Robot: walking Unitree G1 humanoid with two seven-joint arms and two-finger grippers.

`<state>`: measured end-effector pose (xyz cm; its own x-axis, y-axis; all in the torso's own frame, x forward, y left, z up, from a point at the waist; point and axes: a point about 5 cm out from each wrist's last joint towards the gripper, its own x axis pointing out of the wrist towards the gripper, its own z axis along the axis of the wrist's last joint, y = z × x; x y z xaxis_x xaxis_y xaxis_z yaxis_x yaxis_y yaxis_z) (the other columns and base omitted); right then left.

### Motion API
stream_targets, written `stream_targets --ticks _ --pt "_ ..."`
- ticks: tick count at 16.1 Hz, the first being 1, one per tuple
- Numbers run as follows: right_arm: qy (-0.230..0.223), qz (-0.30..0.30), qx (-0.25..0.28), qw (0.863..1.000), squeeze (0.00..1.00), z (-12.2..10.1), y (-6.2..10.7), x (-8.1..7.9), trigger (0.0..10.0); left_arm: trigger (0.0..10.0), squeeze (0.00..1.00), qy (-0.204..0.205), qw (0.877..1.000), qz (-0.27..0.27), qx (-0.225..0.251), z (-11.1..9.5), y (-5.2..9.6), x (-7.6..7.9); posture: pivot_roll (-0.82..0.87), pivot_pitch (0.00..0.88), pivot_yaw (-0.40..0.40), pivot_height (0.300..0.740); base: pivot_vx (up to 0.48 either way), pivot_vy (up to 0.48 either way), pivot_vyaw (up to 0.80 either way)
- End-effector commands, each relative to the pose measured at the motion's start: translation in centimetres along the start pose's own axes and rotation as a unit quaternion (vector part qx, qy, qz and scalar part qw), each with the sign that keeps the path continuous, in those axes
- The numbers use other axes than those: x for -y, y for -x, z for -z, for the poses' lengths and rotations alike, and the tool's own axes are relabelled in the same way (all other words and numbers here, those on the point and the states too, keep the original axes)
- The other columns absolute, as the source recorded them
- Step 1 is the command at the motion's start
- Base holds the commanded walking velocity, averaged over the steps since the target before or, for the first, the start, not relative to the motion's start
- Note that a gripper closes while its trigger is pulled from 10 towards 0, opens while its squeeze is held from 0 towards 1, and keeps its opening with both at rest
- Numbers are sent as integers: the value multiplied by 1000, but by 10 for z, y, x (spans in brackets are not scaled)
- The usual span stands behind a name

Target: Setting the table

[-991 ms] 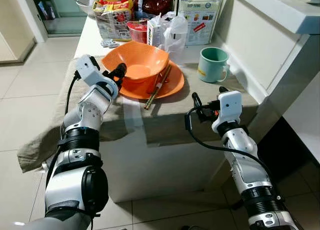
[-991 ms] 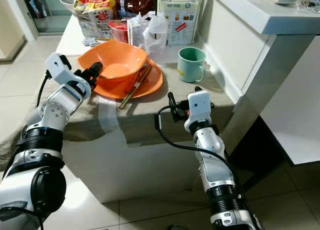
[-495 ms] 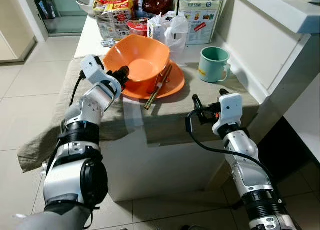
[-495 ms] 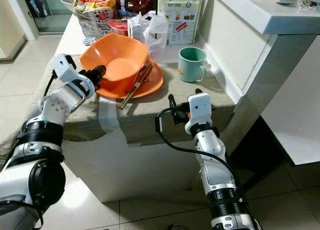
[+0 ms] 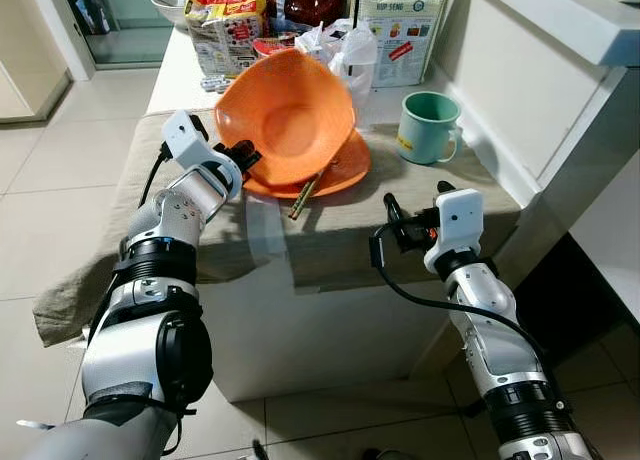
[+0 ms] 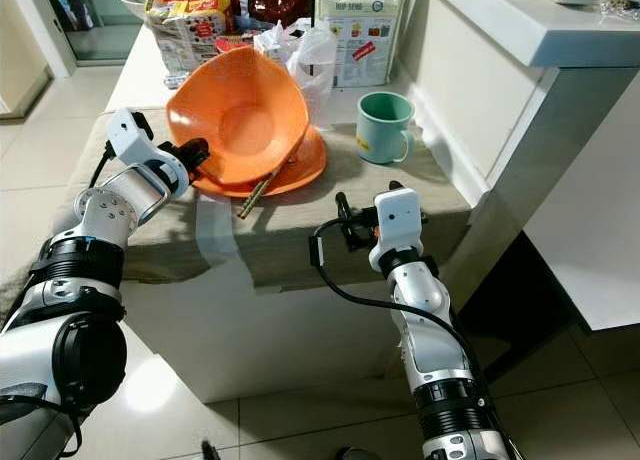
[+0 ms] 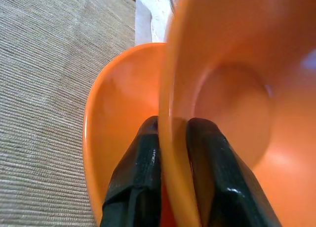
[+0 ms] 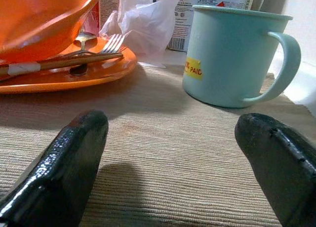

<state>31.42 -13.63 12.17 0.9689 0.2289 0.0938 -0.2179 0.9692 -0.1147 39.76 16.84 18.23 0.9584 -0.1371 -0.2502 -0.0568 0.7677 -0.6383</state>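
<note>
Now, bowl: orange bowl (image 5: 288, 110) tipped steeply on its plate (image 5: 345, 170), rim pinched by left gripper (image 5: 243, 158).
Handling: likely light, stiff, slick; hold at the rim.
Right gripper (image 8: 173, 163): fingers spread, teal mug (image 8: 232, 59) ahead of it.

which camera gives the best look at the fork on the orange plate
The right wrist view: the fork lies with a spoon and chopsticks on the orange plate, tines clear. In the eye views the tilted orange bowl hides it.
</note>
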Motion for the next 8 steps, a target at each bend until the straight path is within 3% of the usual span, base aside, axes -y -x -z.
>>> stream_targets --ticks 1,8 --pt "3 -4 4 1000 0 -3 1 0 10000 0 0 -17 1000 -8 -15 3 -2 1 -135 53 18 740 0 0 0" --pt "3 -9 2 1000 0 -3 -1 -1 10000 0 0 -9 999 6 50 -18 2 8 -127 43 9 740 0 0 0"
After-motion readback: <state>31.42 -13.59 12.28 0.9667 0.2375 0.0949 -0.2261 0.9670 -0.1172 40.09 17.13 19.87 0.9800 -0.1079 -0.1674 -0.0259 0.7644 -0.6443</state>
